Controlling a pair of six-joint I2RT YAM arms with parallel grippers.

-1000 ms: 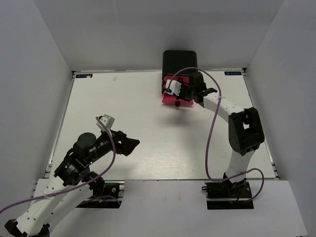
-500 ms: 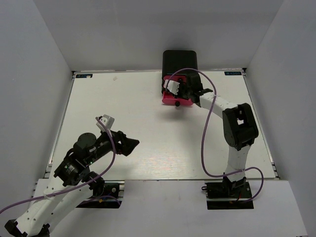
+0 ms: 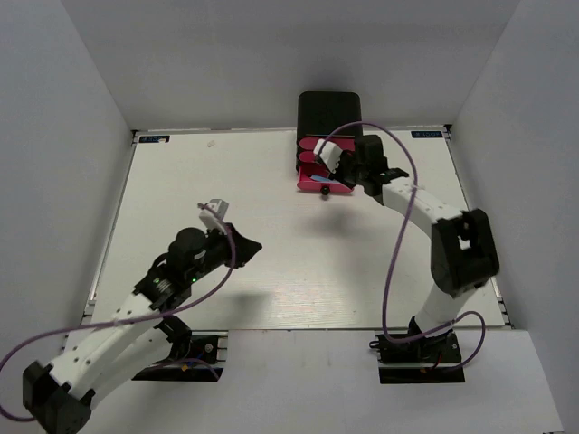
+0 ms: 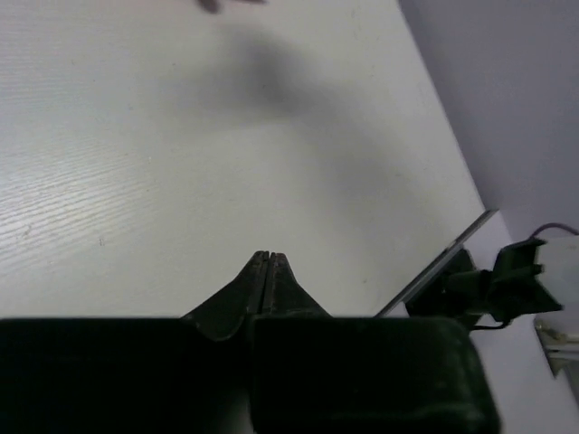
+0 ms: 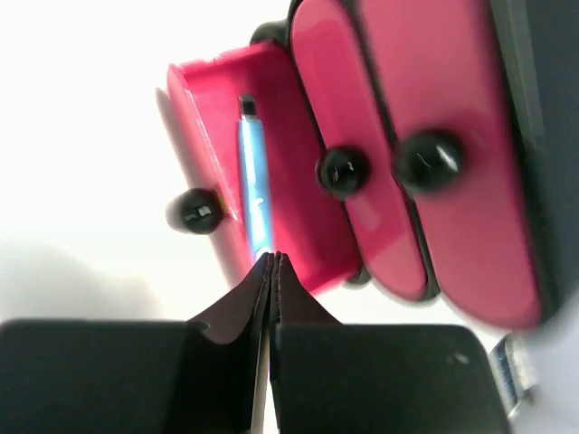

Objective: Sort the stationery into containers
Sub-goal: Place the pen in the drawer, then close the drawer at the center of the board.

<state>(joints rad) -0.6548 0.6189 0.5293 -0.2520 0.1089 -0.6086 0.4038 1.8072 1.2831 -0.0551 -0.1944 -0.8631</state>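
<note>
The containers are three hot-pink drawers with black knobs in a small black cabinet (image 3: pixel 330 113) at the table's far edge. The bottom drawer (image 5: pixel 303 136) (image 3: pixel 318 184) is pulled out, and a light blue pen (image 5: pixel 253 181) of the stationery lies inside it. The other two drawers (image 5: pixel 412 117) are pushed in. My right gripper (image 5: pixel 273 259) (image 3: pixel 348 179) is shut and empty, at the open drawer's right end. My left gripper (image 4: pixel 270 257) (image 3: pixel 250 246) is shut and empty, over bare table at mid-left. No other stationery shows.
White walls close in the white table (image 3: pixel 271 235) on three sides. The right arm's base (image 4: pixel 507 280) stands at the near edge. Purple cables loop from both arms.
My right gripper stayed at the open drawer's right end and closed. My left arm reached further forward and right, and its jaws shut.
</note>
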